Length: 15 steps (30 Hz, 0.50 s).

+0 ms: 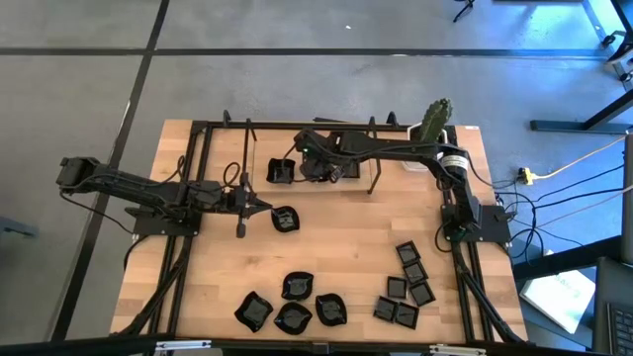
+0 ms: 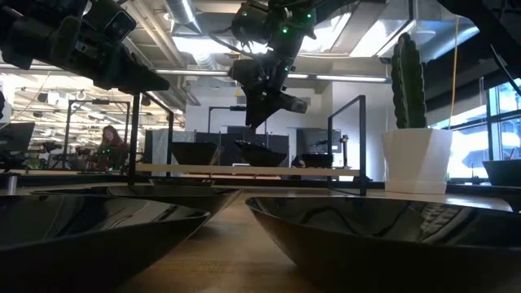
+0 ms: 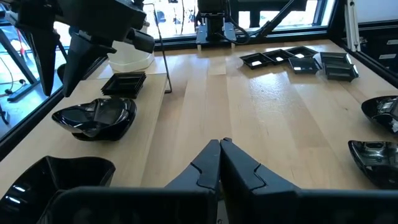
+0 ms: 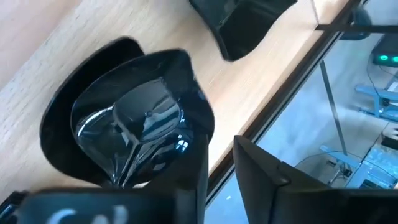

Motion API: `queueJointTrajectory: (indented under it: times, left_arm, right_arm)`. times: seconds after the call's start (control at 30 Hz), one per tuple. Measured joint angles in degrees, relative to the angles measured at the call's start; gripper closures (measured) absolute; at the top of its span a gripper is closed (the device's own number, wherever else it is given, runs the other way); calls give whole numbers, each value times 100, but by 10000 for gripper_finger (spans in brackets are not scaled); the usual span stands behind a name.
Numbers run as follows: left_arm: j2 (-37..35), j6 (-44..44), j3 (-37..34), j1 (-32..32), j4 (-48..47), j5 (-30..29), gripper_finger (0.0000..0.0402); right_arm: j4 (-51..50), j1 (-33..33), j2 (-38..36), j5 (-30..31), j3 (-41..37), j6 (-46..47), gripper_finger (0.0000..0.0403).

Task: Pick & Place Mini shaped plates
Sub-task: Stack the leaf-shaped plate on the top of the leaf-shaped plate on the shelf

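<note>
Right gripper [image 1: 293,168]: hangs over the table's far edge, fingers parted and holding nothing; a stack of wavy plates sits directly beneath it, judged either just set down or about to be gripped.
Left gripper [image 3: 219,163]: fingertips pressed together, empty, waiting well above the boards.
Wavy plate [image 1: 285,220]: just ahead of the left gripper's tips, resting on the wood.
Rounded plates [image 1: 293,305]: clustered near the front edge, well away from both grippers, likely awaiting pickup.
Square plates [image 1: 407,287]: grouped on the right arm's side, near its base.
Table [image 1: 346,252]: pale wooden boards inside a black frame.
Cactus pot [image 2: 417,159]: far right corner.
Room: ceiling lights, desks, a person seated far behind.
</note>
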Motion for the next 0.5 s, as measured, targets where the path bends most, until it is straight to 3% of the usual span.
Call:
queueJointTrajectory:
  times: [0.23,0.5]
  left_arm:
    - [1,0,0,0,0,0,394]
    - [1,0,0,-1,0,0,398]
  right_arm:
    - [318,1,-2,-737,0,361,347]
    - [290,-39,264,-886,0,516,385]
